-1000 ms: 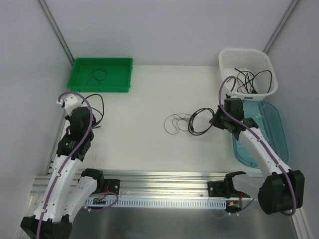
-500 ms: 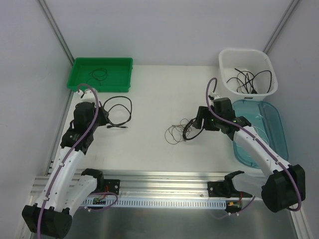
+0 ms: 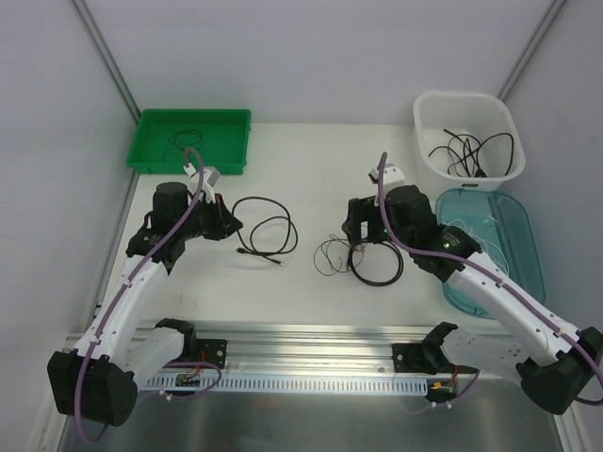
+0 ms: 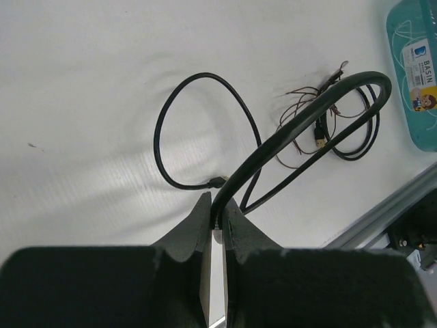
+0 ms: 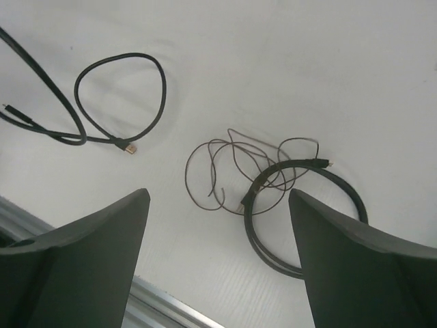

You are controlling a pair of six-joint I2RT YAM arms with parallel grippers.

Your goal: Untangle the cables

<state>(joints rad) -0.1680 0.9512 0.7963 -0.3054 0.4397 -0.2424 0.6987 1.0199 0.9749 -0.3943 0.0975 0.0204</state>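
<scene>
Mid-untangle: L gripper [image 4: 217,213] clamped on one black cable [image 4: 293,118] pulled clear at table centre-left, R gripper [image 5: 218,198] spread wide, empty, over thin cord [image 5: 186,178] + black coil [image 5: 246,222] overlapping; next prob. move R left, pinch the cable L holds.

Three cables [image 4: 341,82] on table [image 3: 283,179] — one tray [image 3: 226,141], one basin [image 3: 523,245], one basket [image 3: 462,97]

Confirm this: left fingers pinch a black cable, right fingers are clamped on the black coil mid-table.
No: the right wrist view shows the right fingers open above the black coil, gripping nothing. The left fingers do pinch a black cable.
</scene>
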